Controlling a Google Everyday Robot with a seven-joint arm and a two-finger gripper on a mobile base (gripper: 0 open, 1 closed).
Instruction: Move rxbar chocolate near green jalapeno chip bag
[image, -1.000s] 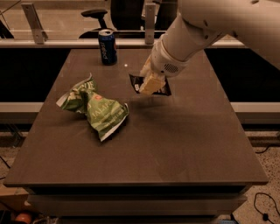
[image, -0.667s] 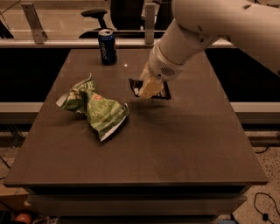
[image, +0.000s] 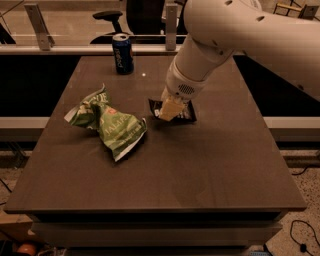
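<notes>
The rxbar chocolate (image: 188, 114) is a small flat black wrapper near the middle of the brown table (image: 200, 170). My gripper (image: 169, 108) comes down on it from the upper right on the white arm (image: 240, 35). It is shut on the bar, and its cream fingers (image: 171, 106) cover the bar's middle. The bar is at or just above the table top. The green jalapeno chip bag (image: 107, 123) lies crumpled to the left, a short gap from the bar's left end.
A blue soda can (image: 122, 53) stands upright at the table's back left. A metal rail (image: 75, 49) and a black chair (image: 135, 15) are behind the table. The floor and cables lie past the front and right edges.
The gripper and the bar have come down and slightly toward the table's front. The chip bag and the can have not moved.
</notes>
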